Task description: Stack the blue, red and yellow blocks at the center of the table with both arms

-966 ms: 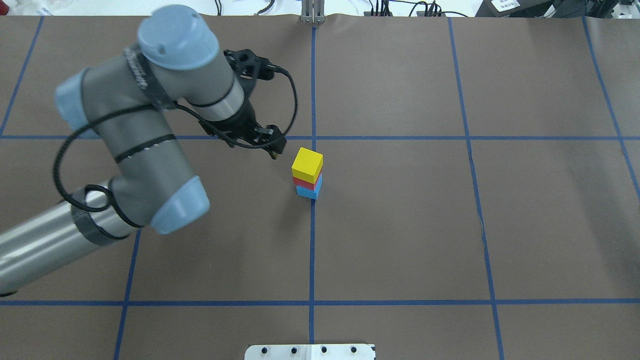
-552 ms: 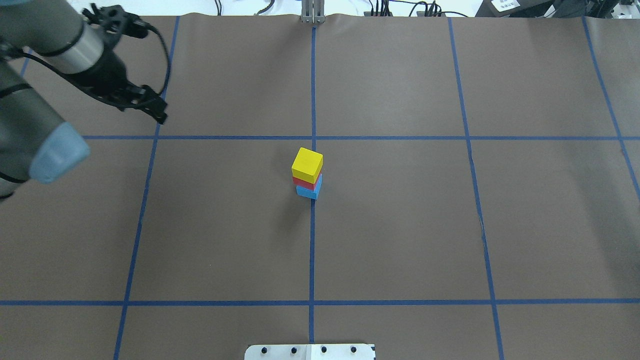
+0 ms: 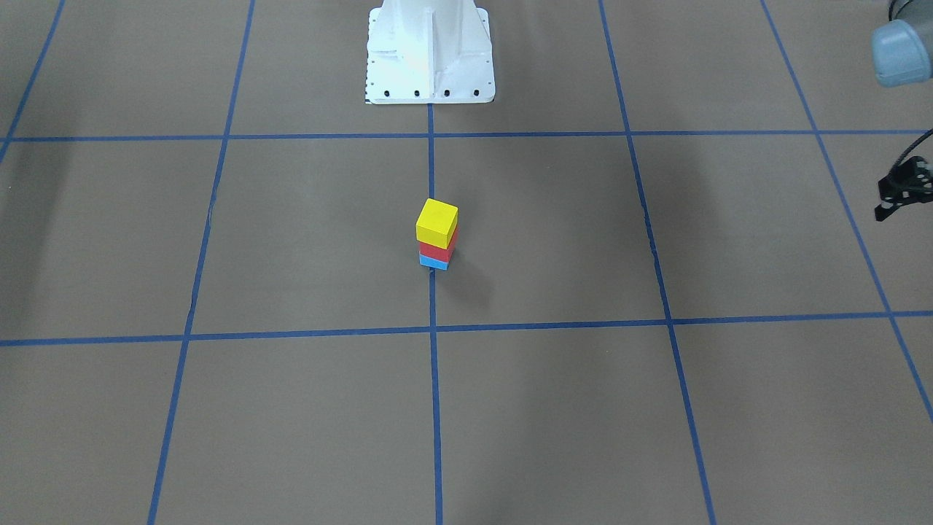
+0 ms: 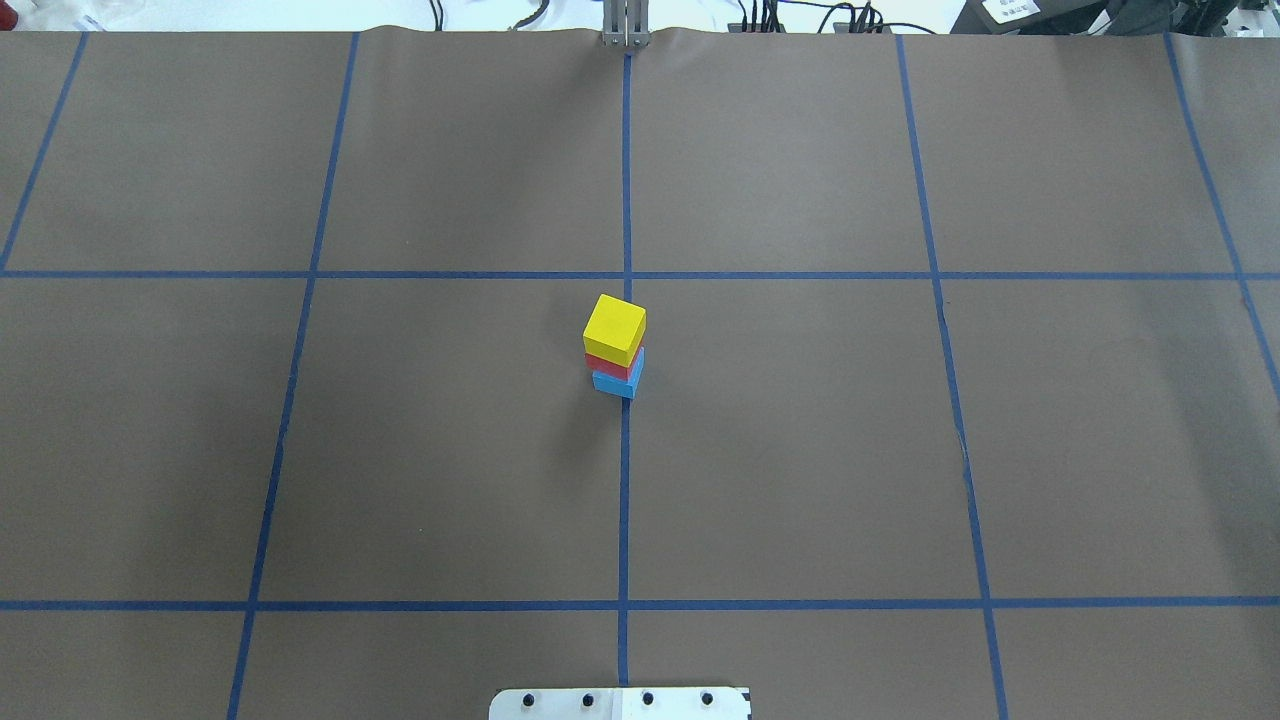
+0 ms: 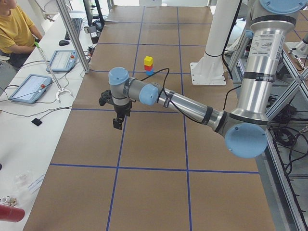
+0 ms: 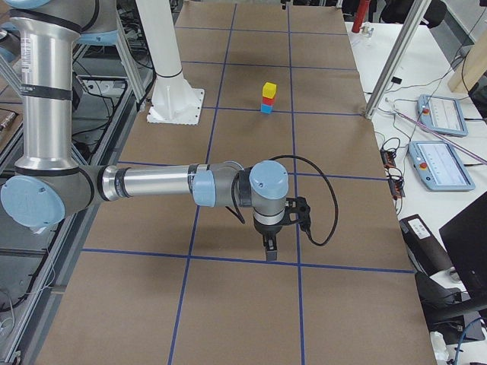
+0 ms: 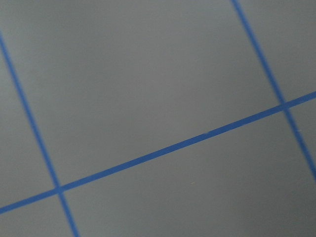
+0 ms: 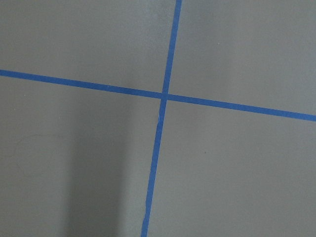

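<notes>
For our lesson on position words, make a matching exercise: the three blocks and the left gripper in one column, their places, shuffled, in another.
1. yellow block
2. red block
3. blue block
4. left gripper

a. lowest, on the table
b. apart from the blocks
c. topmost
d. between two blocks

Pairs: 1-c, 2-d, 3-a, 4-b

Overhead and front cameras look down from opposite sides of the table (image 4: 800, 450), sharing its taped centre.
</notes>
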Action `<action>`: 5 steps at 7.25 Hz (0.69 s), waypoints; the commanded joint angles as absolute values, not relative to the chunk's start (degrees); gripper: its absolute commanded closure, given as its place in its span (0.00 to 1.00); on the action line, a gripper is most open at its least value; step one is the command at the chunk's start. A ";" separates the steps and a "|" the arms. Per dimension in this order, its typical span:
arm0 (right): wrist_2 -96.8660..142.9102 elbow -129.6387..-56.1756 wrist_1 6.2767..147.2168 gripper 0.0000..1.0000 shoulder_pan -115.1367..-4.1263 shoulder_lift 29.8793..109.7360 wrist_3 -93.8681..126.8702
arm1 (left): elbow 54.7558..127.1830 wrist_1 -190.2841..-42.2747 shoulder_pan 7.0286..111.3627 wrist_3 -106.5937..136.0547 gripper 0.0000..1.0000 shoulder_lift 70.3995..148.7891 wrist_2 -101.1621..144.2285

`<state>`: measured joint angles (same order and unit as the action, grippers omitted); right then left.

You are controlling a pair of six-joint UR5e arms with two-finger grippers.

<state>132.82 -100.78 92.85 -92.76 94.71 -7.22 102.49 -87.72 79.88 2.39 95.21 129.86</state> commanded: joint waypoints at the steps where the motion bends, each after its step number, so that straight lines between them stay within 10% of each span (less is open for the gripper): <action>1: 132.80 -100.55 92.81 0.00 -92.72 94.40 -7.03 | 101.86 -94.86 87.42 0.28 0.00 88.10 129.99; 5: 133.15 -100.55 92.81 0.00 -92.72 94.04 -6.94 | 101.69 -93.27 89.56 -4.13 0.00 83.94 134.02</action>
